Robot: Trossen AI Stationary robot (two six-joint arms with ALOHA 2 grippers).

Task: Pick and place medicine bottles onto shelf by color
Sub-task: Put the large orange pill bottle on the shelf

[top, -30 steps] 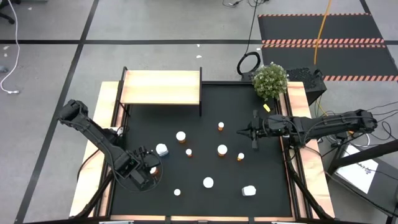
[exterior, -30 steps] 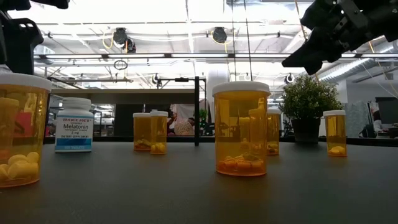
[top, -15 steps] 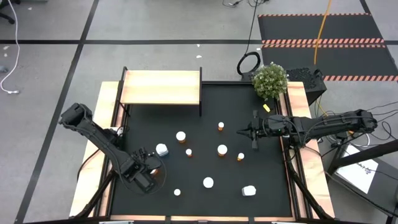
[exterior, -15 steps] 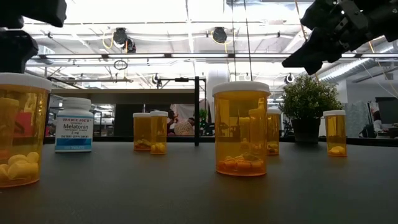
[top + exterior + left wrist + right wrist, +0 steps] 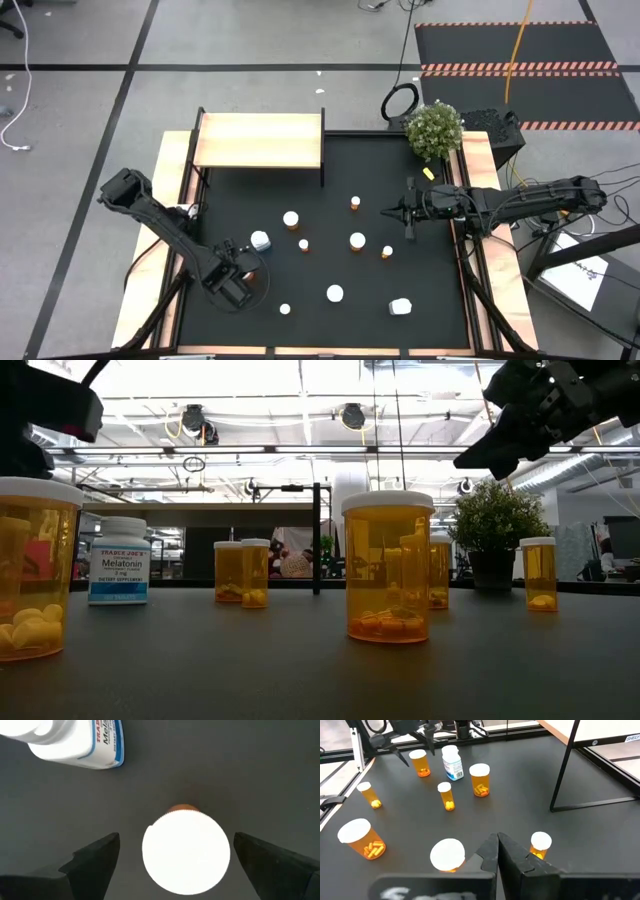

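medicine bottles point(image 5: 335, 293) stand upright, caps up, scattered over the black mat point(image 5: 420, 320); several orange ones hold pills. an orange white-capped bottle point(image 5: 186, 851) sits directly under the left gripper point(image 5: 177, 862), between its spread fingers, beside a white melatonin bottle point(image 5: 75, 742). the right gripper point(image 5: 498, 851) hovers mid-mat, fingers together. the shelf point(image 5: 260, 140) stands bare at the far-left corner, a potted plant point(image 5: 434, 130) opposite.

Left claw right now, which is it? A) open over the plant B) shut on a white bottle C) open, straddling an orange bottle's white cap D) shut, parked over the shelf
C: in the left wrist view the left claw is open, one finger either side of the orange bottle, not touching its white cap.
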